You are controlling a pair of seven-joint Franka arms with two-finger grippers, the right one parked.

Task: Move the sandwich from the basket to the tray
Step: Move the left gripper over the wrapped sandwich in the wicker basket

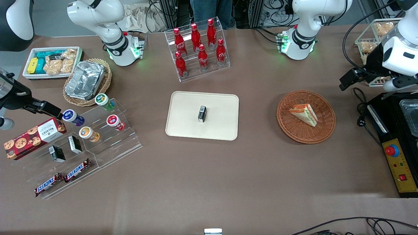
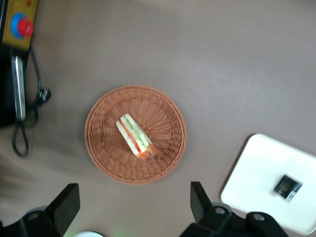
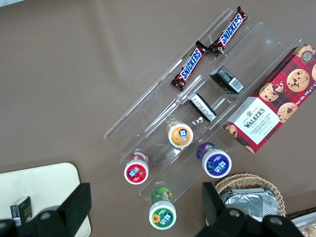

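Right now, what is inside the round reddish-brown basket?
Only the sandwich lies in the basket, wrapped and on its side. The weave under it is covered. The end effector hangs open above, apart from it.

Sandwich in basket; claw open above; tray beside.

A robot lab: arm bases bolted to a brown table, cables, an emergency-stop box.
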